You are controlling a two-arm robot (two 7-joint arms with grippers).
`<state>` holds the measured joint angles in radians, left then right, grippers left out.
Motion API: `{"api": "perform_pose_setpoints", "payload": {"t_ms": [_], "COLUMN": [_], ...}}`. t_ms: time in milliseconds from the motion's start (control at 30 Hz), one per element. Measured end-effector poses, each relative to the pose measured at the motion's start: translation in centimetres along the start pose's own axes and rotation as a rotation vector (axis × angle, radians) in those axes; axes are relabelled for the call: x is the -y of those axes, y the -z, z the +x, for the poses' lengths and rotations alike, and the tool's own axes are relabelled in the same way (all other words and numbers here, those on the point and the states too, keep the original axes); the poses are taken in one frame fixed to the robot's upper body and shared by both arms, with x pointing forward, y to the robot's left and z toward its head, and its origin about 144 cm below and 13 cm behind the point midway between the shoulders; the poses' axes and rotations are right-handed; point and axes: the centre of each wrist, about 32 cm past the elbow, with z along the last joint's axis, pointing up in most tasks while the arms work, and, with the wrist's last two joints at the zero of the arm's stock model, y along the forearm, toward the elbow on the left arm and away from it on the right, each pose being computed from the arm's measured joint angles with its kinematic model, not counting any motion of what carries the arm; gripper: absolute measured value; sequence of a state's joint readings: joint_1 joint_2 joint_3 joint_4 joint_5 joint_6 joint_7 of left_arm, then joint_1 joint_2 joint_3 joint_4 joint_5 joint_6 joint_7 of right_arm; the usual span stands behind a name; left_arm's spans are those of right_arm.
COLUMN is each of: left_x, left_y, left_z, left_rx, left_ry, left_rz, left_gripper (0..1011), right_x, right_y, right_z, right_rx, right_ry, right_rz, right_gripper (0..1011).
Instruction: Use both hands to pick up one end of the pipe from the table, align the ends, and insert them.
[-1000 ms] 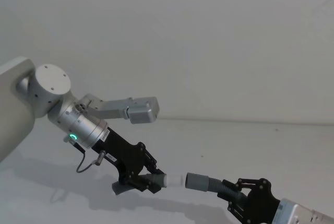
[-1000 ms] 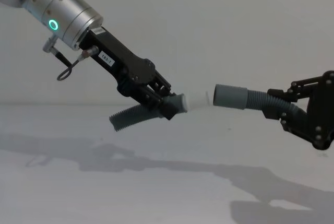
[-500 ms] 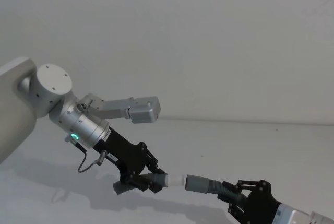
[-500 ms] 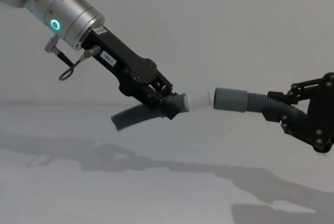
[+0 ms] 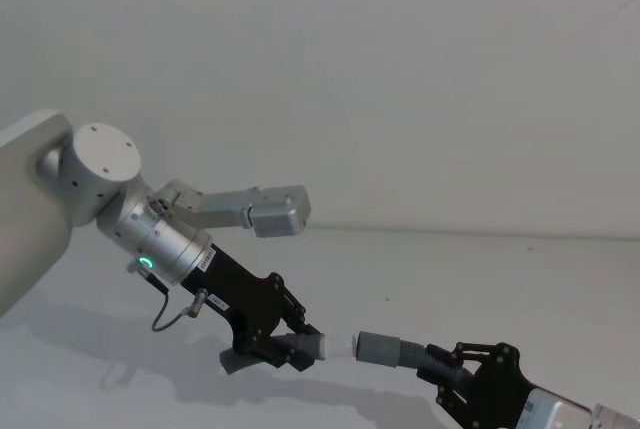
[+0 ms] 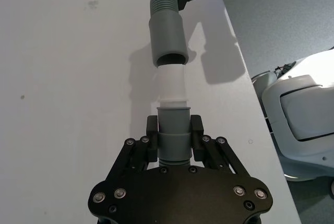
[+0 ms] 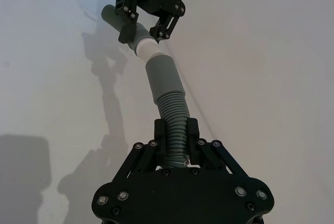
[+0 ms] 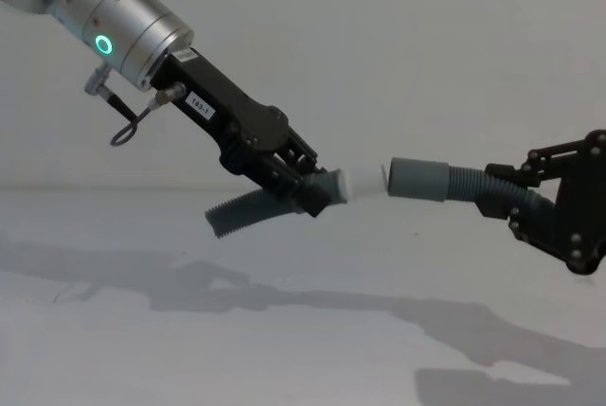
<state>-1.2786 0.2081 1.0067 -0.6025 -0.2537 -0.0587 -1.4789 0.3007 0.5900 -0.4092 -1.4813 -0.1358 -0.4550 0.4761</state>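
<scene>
Head view: left gripper and right gripper hold both hose pieces above the desk. Left wrist: fingers clamp the cuff, white tip just short of the socket. Right wrist: fingers pinch bendy ribs; nearer the cuff looks stiffer

We see two ribbed grey hose pieces held above the worktop, white tip seemingly just outside the socket cuff.
</scene>
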Motion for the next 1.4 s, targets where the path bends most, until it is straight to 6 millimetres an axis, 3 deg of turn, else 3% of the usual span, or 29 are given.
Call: {"api": "perform_pose_setpoints", "payload": {"t_ms": [1400], "left_x": [0.13], "left_y": [-0.62], "left_z": [0.66], "left_rx": [-0.010], "left_ry": [0.037], "left_rz": [0.032], "left_gripper": [325], "right_x": [-0.24], "right_y": [0.05], "right_z": [0.06], "right_rx": [0.043], "right_ry": [-0.013], "right_rz": [0.027], "right_gripper": [213]}}
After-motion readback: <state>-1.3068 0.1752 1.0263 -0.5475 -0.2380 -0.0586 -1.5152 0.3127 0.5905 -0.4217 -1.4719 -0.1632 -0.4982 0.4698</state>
